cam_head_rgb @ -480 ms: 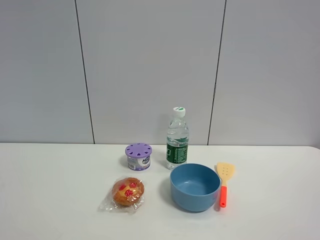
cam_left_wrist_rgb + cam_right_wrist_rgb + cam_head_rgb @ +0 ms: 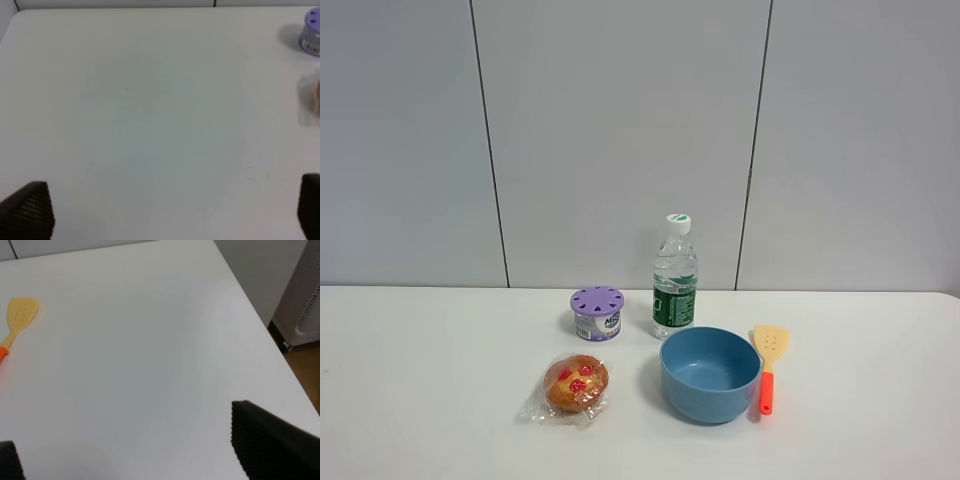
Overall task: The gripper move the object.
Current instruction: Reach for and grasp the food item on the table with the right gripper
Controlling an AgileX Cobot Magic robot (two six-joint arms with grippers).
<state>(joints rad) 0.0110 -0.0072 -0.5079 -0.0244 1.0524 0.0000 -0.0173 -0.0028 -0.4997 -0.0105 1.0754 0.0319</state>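
Note:
The object, a golden-brown bun (image 2: 576, 386) with red spots in clear crinkly wrap, lies on the white table (image 2: 430, 380), left of the blue bowl (image 2: 710, 374). No arm shows in the exterior high view. In the left wrist view my left gripper (image 2: 172, 210) is open over bare table, its black fingertips (image 2: 30, 210) at the frame's corners; the bun's wrap (image 2: 312, 97) just shows at the edge. In the right wrist view my right gripper (image 2: 125, 440) is open over bare table near the table's side edge, empty.
A purple-lidded round tub (image 2: 596, 312) stands behind the bun and shows in the left wrist view (image 2: 312, 32). A water bottle (image 2: 675, 278) stands behind the bowl. A yellow-and-orange spatula (image 2: 768, 366) lies right of the bowl, also in the right wrist view (image 2: 17, 317). A grey panelled wall (image 2: 620, 140) backs the table.

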